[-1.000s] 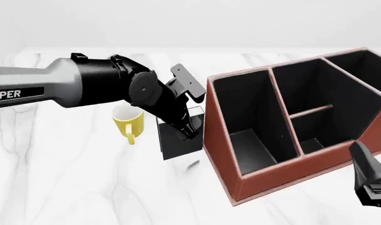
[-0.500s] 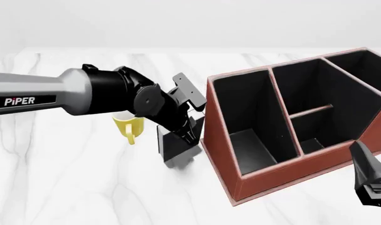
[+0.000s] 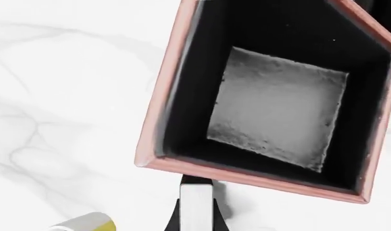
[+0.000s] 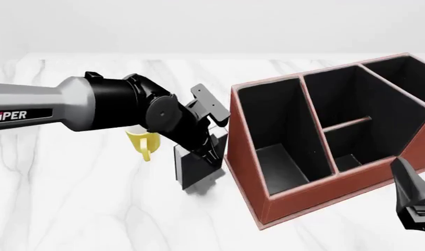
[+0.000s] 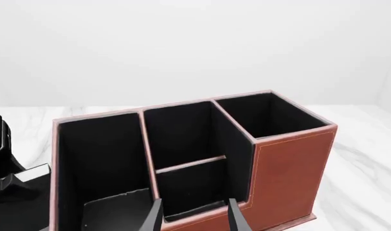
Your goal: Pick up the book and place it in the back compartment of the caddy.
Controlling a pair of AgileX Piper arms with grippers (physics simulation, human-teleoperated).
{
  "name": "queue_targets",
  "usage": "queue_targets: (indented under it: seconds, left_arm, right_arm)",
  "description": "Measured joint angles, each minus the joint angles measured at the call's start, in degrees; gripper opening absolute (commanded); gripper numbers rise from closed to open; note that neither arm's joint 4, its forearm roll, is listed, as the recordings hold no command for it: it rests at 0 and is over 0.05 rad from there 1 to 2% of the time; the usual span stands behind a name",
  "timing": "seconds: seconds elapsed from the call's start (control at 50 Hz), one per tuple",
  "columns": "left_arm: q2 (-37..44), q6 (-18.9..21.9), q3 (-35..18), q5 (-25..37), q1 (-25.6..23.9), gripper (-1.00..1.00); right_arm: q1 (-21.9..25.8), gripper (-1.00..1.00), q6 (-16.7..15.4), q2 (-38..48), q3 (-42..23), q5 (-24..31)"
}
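The left claw [image 4: 207, 148] points down and is clenched on the book [image 4: 196, 168], gripping it near its top edge; the book hangs below the claw, tilted, its lower edge just above the marble table [image 4: 93, 198] with a soft shadow under it; in the left wrist view the book's white page edge [image 3: 196, 207] runs between the two dark fingertips [image 3: 173, 222]. Just to the right of this claw stands the caddy [image 4: 296, 196], its nearest slanted wall close to the book but apart from it; straight ahead of the claw in the wrist view lies the caddy's large end cell with its grey floor [image 3: 279, 110]. Behind and to the left of the claw, partly hidden by the arm, sits the yellow mug [image 4: 143, 144]; a bit of its rim [image 3: 86, 224] shows in the wrist view too.

The right claw [image 5: 194, 216] hovers low at the near right of the table, well apart from the book; its fingers [image 5: 151, 219] stand parted and hold nothing; ahead of it the caddy [image 5: 292, 168] shows its divided cells.
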Motion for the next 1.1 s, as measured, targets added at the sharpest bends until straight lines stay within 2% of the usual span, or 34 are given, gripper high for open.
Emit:
queue_targets:
  seconds: [0.34,0.46,0.7,0.88,1.1]
  left_arm:
    - [-4.9,1.59,-5.27,9.29,-0.33,-1.0]
    - [-6.54,2.47,-8.99,14.37,-0.95,-1.0]
    - [-7.65,5.21,-21.17,26.08,-0.94,-1.0]
    - [-6.99,8.15,-34.18,34.43,-1.23,-1.0]
    - [-5.61,12.18,-46.71,39.47,-1.2,-1.0]
  right_arm:
    - [-0.01,1.0,-0.01,-0.27,-0.07,0.37]
    - [-0.01,1.0,0.02,-0.23,-0.12,0.4]
    - [0.01,1.0,0.05,0.25,-0.14,-0.03]
    - [0.03,1.0,0.07,-0.15,-0.11,0.32]
    - [0.04,1.0,-0.01,-0.74,-0.16,0.93]
